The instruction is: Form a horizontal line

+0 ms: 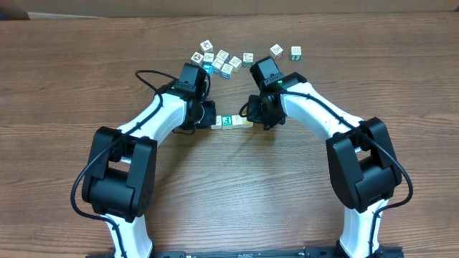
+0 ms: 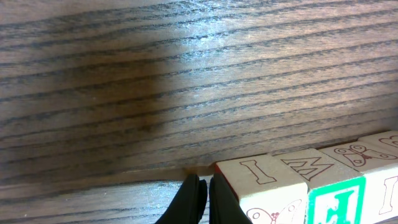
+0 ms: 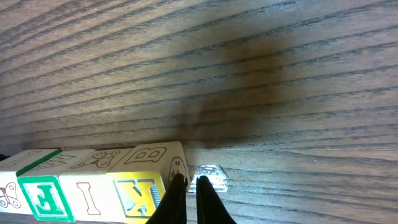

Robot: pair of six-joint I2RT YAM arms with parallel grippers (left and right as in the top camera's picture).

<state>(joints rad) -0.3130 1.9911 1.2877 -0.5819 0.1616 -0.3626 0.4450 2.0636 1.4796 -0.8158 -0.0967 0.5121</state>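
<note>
The horizontal line [image 1: 233, 120] is a short row of tiny picture cubes lying between my two grippers on the wooden table. My left gripper [image 1: 209, 119] is shut and empty at the row's left end. In the left wrist view its closed tips [image 2: 200, 200] rest against the white end cube [image 2: 267, 186], with a teal-green cube [image 2: 336, 200] beside it. My right gripper [image 1: 256, 119] is shut and empty at the right end. The right wrist view has its tips [image 3: 190, 200] against the yellow K cube [image 3: 138, 194], past a white I cube [image 3: 87, 196] and the teal-green cube [image 3: 40, 196].
An irregular cluster of similar cubes [image 1: 217, 60] lies behind the left gripper. Two more cubes [image 1: 277, 50] [image 1: 295, 51] sit behind the right arm. The table's far edge [image 1: 229, 13] runs along the back. Both arms angle in from the near side.
</note>
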